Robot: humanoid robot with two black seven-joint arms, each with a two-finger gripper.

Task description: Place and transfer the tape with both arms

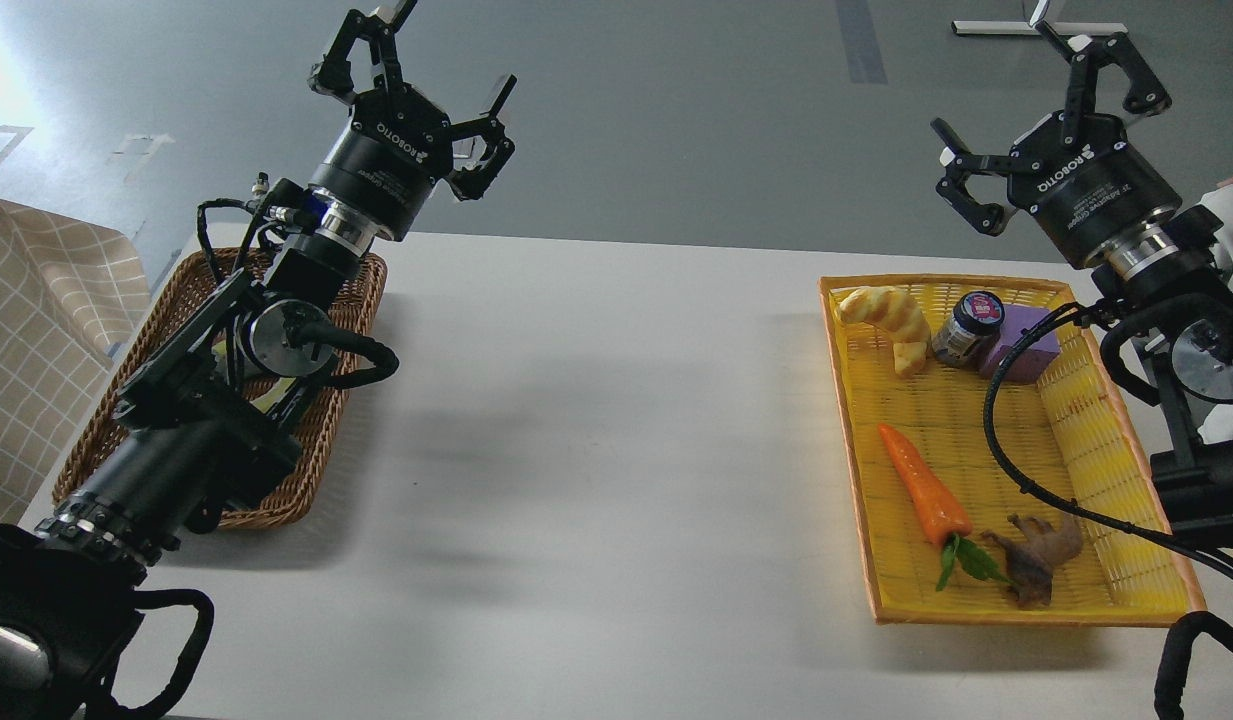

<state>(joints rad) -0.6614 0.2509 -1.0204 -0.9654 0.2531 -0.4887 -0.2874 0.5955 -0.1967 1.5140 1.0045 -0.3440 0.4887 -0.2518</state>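
My left gripper (426,65) is open and empty, held high above the far end of a brown wicker basket (366,290) at the table's left. Only a pale yellow sliver shows in the basket under my left arm (274,400); it may be the tape, mostly hidden by the arm. My right gripper (1036,95) is open and empty, raised above the far edge of the yellow tray (846,420) at the right.
The yellow tray holds a bread piece (886,320), a dark jar (971,325), a purple block (1026,340), a carrot (921,485) and a brown toy figure (1036,555). A checked cloth (36,330) lies at the far left. A cable from my right arm hangs over the tray.
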